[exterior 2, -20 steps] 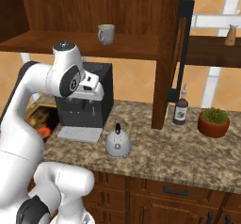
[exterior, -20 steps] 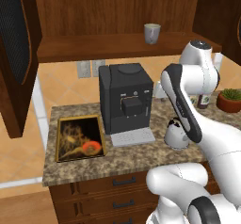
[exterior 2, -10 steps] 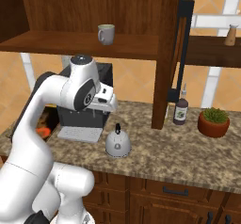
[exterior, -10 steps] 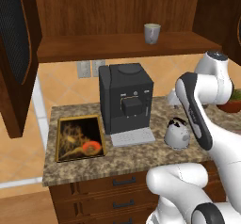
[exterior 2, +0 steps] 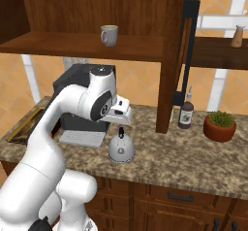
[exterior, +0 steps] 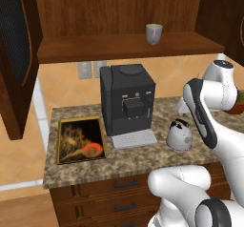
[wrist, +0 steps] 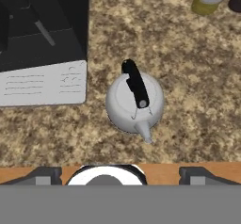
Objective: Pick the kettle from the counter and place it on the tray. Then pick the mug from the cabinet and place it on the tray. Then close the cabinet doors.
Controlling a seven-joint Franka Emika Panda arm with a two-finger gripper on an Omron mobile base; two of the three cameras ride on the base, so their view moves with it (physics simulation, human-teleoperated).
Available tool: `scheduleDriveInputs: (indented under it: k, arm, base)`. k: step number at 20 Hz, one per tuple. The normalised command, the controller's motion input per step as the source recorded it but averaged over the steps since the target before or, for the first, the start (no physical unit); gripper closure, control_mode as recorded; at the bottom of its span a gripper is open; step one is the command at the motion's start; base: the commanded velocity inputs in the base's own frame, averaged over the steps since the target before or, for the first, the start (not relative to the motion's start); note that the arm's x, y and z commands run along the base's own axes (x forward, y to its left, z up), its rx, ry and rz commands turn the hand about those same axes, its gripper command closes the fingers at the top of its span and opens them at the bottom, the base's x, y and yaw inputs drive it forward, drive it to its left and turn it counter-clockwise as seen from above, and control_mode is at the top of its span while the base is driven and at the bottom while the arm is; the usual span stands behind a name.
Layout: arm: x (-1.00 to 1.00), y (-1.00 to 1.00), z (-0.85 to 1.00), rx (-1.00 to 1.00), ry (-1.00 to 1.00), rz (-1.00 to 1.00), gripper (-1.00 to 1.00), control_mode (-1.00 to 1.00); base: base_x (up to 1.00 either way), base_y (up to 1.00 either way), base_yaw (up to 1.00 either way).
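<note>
The end effector (wrist: 120, 175) hovers above the kettle (wrist: 134, 101) with its fingers set wide, holding nothing. Best to descend straight, straddle the dark handle (wrist: 135, 83) crosswise, then close before lifting off the tabletop (wrist: 197, 77).

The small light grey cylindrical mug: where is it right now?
The small light grey cylindrical mug stands on the dark wooden cabinet's shelf board, above the black coffee machine.
</note>
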Motion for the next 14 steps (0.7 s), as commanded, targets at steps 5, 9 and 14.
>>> scheduleDriveInputs:
  k: [5,9,14]
  arm:
    - [0.17,-0.2,-0.38,0.0,0.04,0.0,-1.0,-1.0]
    - [0.3,-0.12,-0.3,0.0,0.03,0.0,-1.0,-1.0]
    - [0.35,-0.07,-0.3,0.0,0.05,0.0,-1.0,-1.0]
  base:
    - [0.0,0.0,0.0]
    - [0.0,0.0,0.0]
    - [0.0,0.0,0.0]
